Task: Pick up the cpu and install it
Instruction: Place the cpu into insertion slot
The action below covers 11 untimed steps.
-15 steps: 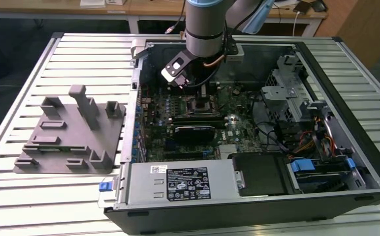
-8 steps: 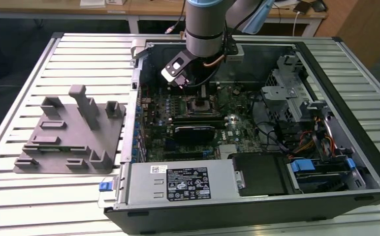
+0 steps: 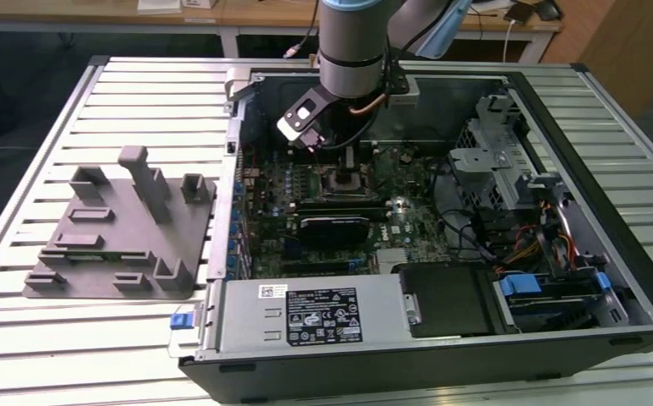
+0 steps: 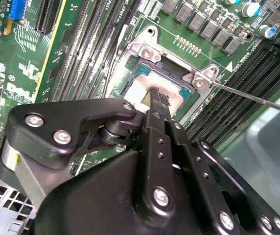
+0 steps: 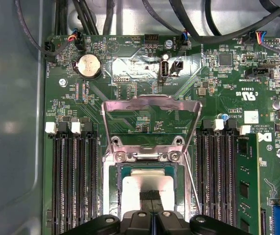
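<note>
1. The cpu point(image 5: 134, 188) lies flat inside the socket point(image 5: 114, 169) on the green circuit board point(image 5: 130, 83), within the open computer case point(image 3: 603, 110) that rests on the slatted table point(image 3: 134, 93). Judging by this, the pick-up and the placing into the socket are already done.
2. The claw point(image 5: 151, 195) hangs straight over the chip. Its two black fingers are drawn together with nothing visible between them, so it grips nothing. The ribbed tip sits over the middle of the chip's metal top. Whether it presses on the metal or hovers just above it cannot be told.
3. The metal hold-down frame point(image 5: 152, 105) of the socket stands swung up and open, hinged at the socket's edge beside the chip. The thin wire lever point(image 4: 257, 98) sticks out to one side, not latched down. So the chip looks seated but not locked, and the install reads as unfinished on that point.
4. The grey block with posts and slots point(image 3: 123, 228) sits on the table outside the case, toward the exterior view's left and well apart from the arm.
5. The cpu point(image 4: 137, 88) in the second wrist view is a flat square with a pale, shiny silver top and a thin green rim, level with the socket's dark surround. Its sides run parallel to the socket's sides, with no corner visibly raised, though the claw covers part of it.
</note>
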Each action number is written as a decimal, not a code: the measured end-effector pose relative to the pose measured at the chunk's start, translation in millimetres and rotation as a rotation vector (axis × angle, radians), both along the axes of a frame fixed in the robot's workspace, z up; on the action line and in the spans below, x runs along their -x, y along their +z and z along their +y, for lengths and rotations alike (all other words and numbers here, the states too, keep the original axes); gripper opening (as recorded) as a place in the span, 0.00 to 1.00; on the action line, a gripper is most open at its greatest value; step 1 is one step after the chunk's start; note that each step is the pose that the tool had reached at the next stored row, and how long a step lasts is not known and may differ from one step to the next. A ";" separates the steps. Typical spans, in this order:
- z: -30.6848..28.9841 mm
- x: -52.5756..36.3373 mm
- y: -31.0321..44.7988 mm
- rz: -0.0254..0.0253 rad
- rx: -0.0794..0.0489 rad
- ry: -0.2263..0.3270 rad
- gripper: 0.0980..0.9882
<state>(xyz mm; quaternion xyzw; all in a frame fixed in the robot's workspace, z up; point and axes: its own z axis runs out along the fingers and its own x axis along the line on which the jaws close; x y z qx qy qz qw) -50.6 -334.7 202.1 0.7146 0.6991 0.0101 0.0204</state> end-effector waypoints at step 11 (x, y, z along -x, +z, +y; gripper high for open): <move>0.1 -3.5 -1.0 -0.0002 0.000 0.000 0.01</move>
